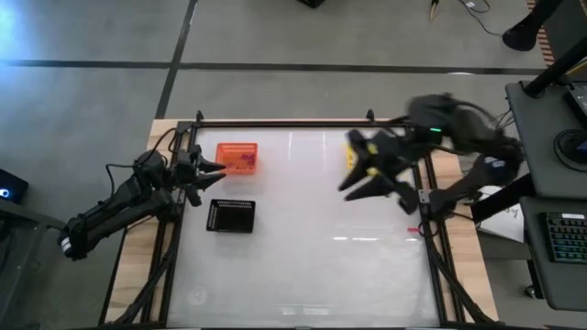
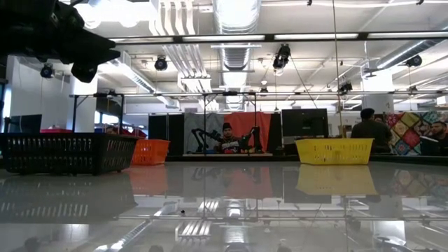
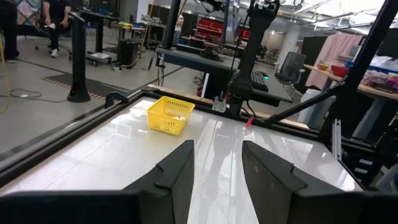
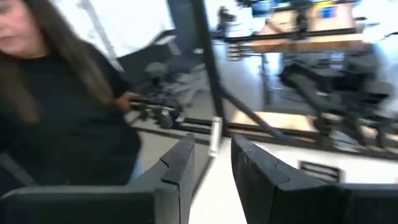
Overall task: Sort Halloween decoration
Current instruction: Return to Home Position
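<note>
Right hand hovers empty, fingers narrowly parted, near yellow basket; left hand empty, parted too.

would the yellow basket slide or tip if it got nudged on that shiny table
Probably slides: the yellow basket sits on a glossy, reflective table. Likely light, since its walls are open mesh. Tipping seems unlikely; it looks wider than tall.

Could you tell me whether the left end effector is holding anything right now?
No, the left end effector is open in its wrist view, with only bare white table showing between its fingers.
</note>
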Robot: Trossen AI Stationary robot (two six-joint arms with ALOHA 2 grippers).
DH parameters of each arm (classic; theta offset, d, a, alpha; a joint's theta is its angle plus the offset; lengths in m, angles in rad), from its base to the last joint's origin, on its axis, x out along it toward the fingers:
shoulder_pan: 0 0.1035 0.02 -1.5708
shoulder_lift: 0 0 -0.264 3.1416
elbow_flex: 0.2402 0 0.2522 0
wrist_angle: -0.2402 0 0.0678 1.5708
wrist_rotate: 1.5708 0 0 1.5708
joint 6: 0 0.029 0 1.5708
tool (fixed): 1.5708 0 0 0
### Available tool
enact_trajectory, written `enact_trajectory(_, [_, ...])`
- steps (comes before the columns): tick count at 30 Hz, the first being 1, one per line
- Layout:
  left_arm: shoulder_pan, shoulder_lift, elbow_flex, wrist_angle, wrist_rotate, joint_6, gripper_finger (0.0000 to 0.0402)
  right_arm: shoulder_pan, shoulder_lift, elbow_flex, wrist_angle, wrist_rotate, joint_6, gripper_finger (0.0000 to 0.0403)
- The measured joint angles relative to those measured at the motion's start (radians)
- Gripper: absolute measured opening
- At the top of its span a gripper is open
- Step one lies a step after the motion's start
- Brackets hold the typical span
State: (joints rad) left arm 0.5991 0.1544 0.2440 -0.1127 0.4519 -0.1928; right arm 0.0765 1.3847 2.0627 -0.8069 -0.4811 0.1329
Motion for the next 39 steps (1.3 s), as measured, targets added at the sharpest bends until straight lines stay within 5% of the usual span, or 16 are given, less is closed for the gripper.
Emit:
enact_trajectory(5, [0.0, 0.0, 0.0, -0.001, 0.0, 0.0, 0.0118, 0.113, -0.159, -0.093, -0.068, 0.296, 0.028, 0.0087])
enact_trajectory(14, [0.0, 0.001, 0.0, 0.0, 0.0, 0.001, 0.0118, 0.205, -0.455, -0.441, 0.048, 0.635, 0.03, 0.0091])
enact_trajectory(30, [0.0, 0.001, 0.0, 0.0, 0.0, -0.008, 0.0118, 0.205, -0.928, -1.282, 0.593, 0.64, 0.001, 0.0082])
enact_trajectory(39, [0.0, 0.001, 0.0, 0.0, -0.001, -0.011, 0.0118, 0.205, -1.097, -1.605, 0.764, 0.639, 0.055, 0.0082])
